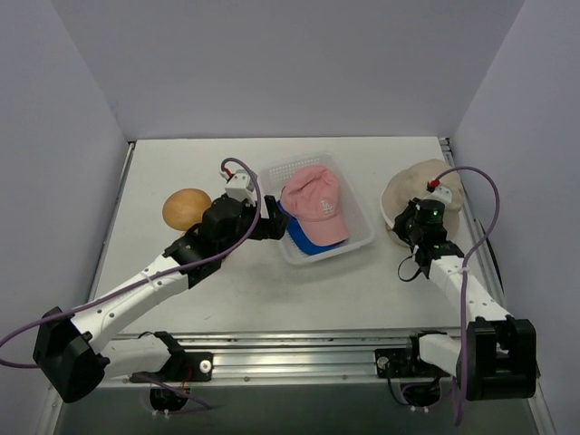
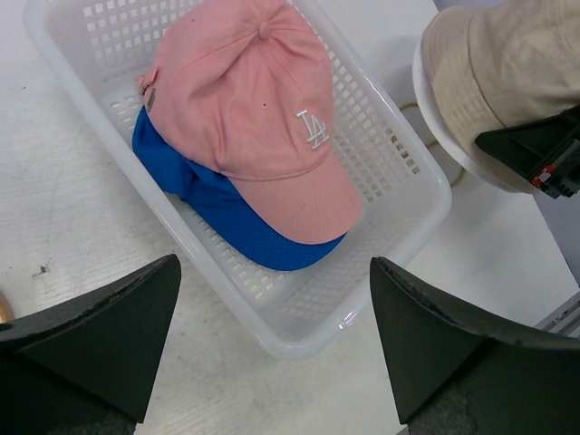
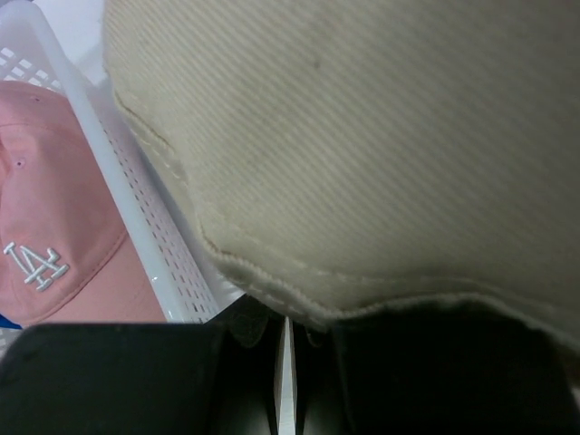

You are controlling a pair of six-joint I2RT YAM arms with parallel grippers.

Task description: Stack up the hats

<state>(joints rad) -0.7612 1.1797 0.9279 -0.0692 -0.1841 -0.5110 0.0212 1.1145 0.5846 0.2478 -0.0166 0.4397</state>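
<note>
white table (image 1: 245,290), top view: pink cap (image 1: 313,201) on blue cap (image 1: 304,241) inside lattice basket (image 1: 361,237), left gripper (image 1: 275,223) just beside it. left wrist: jaws wide apart, holding nothing. right wrist: right gripper (image 3: 283,362) closed at beige bucket hat (image 3: 362,136) brim, grip unclear.

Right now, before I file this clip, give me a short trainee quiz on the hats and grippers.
1. True or false: the pink cap lies on the blue cap inside the basket.
2. Which gripper is open? A: left gripper. B: right gripper.
3. Which hat sits outside the basket, by the right gripper?
Key: 1 true; 2 A; 3 the beige hat.
</note>
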